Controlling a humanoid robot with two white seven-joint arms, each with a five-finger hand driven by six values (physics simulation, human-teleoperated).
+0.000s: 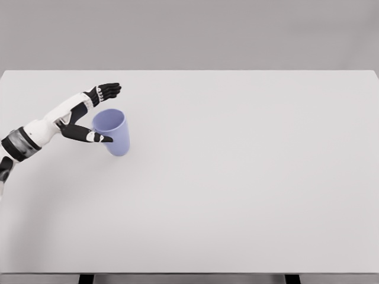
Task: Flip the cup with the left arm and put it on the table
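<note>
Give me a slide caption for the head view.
Left hand open around a lavender cup standing mouth-up on the white table; thumb in front, fingers behind.

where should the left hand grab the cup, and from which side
Grip the cup around its side wall, below the rim, coming from its left, where the left hand is already open, thumb in front and fingers behind. The cup looks tilted, mouth showing, so the wall is the clear hold.

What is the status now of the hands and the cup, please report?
Left hand open, fingers spread around the cup, no firm grasp seen. Blue cup on the table, opening up, tilted. Right hand not in view. Nothing in the way.
</note>
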